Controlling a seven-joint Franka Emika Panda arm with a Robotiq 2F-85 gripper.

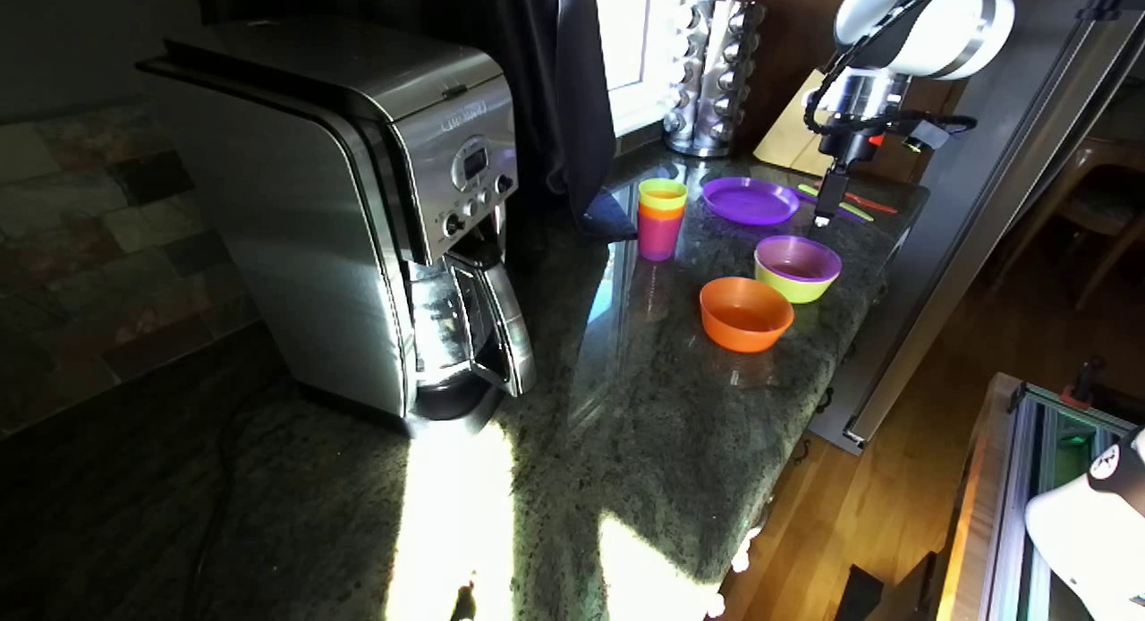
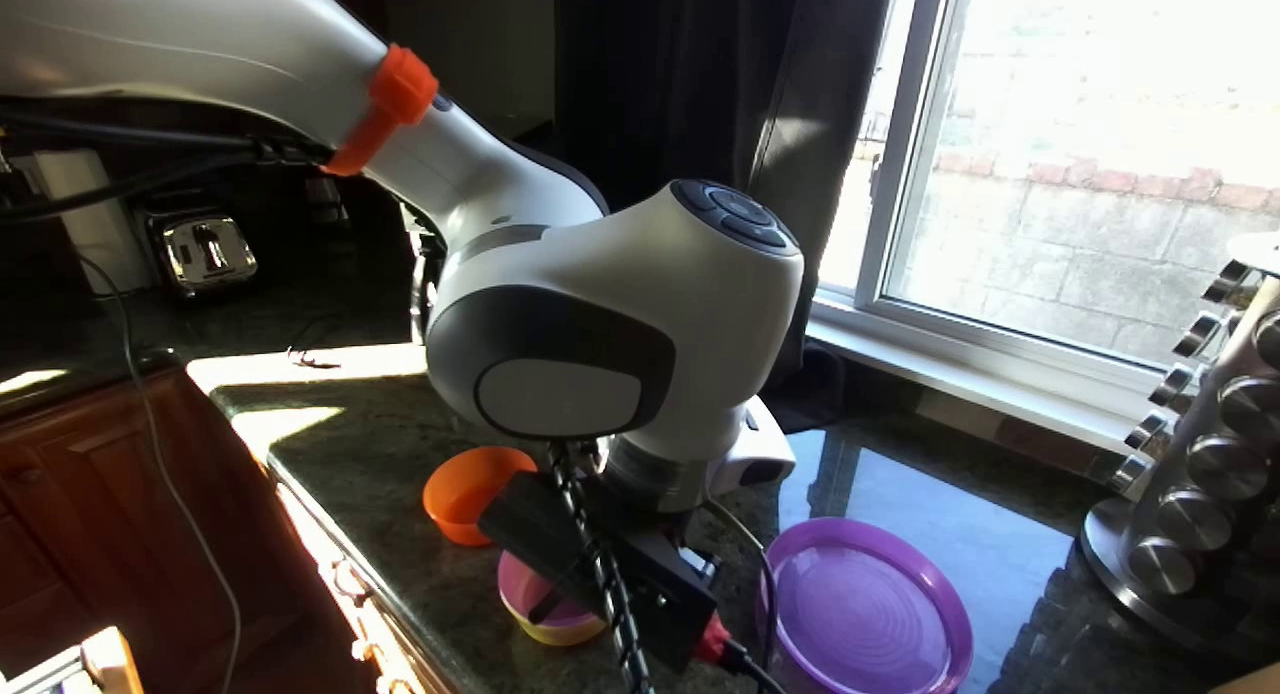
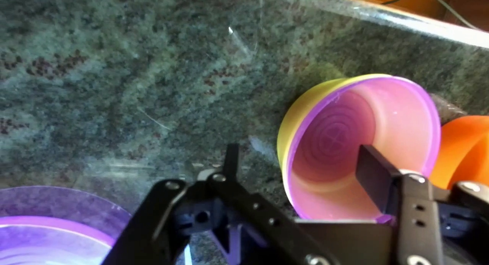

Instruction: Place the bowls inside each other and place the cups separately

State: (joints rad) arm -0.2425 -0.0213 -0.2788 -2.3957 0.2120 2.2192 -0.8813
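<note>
- Overhead: black two-fingered gripper [image 3: 301, 165], carried by a white robot arm [image 2: 700, 314]; jaws spread well apart. In the wrist view, one finger shows across the interior of a purple shallow round plastic bowl [image 3: 332, 135], the other over a polished dark stone countertop [image 1: 662, 464] outside its rim. Contact with the bowl: cannot be told.
- Lime green shallow round plastic bowl [image 1: 801, 291]: upright on the countertop, with the purple bowl nested inside it.
- Orange shallow round plastic bowl [image 1: 747, 317]: upright, just beside the nested pair in both exterior views; whether touching, cannot be told.
- Plastic cups, three, in a single upright stack: lime green tumbler [image 1: 663, 197] uppermost, orange tumbler [image 1: 661, 214] in the middle, pink tumbler [image 1: 659, 238] lowest and outermost.
- Round purple plastic plate [image 1: 750, 200]: lying flat, apart from the bowls, between the stack and two slim utensils.
- Lime green utensil [image 1: 854, 212] and orange utensil [image 1: 872, 204]: lying near the plate.
- Silver-and-black coffee maker [image 1: 447, 129], holding a glass carafe [image 1: 438, 326].
- Silver spice rack [image 1: 711, 75]: upright, near a pale wooden block [image 1: 787, 133].
</note>
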